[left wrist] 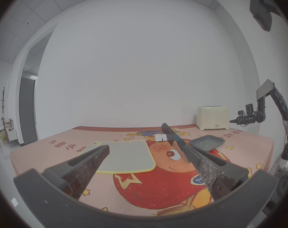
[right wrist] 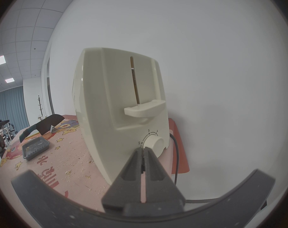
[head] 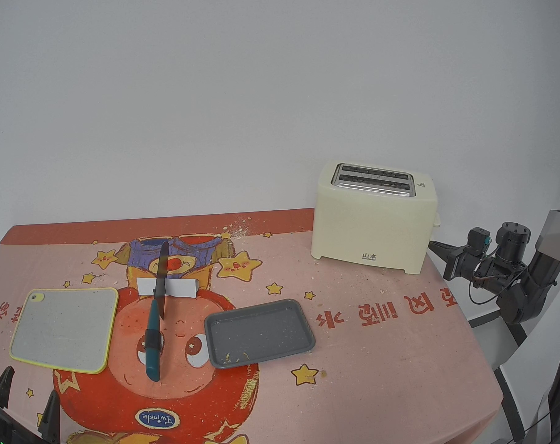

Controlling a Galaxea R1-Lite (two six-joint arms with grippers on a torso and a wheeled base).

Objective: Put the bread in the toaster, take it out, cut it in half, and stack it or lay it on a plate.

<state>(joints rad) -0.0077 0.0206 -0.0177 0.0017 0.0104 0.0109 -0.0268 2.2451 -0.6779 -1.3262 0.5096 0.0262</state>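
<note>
Right pincer (right wrist: 143, 154) was closed tight, just beside the lever end of the toaster (head: 374, 217) at the far right of the table (head: 391, 359); left pincer (left wrist: 146, 149) stood wide open and empty near the cutting board (head: 64, 328).

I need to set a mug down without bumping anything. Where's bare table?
Widest free patch: near right of the table, between the tray, the toaster and the front edge. Another lies behind the cutting board, toward the wall. Crowded: cutting board, knife and tray sit close together.
</note>
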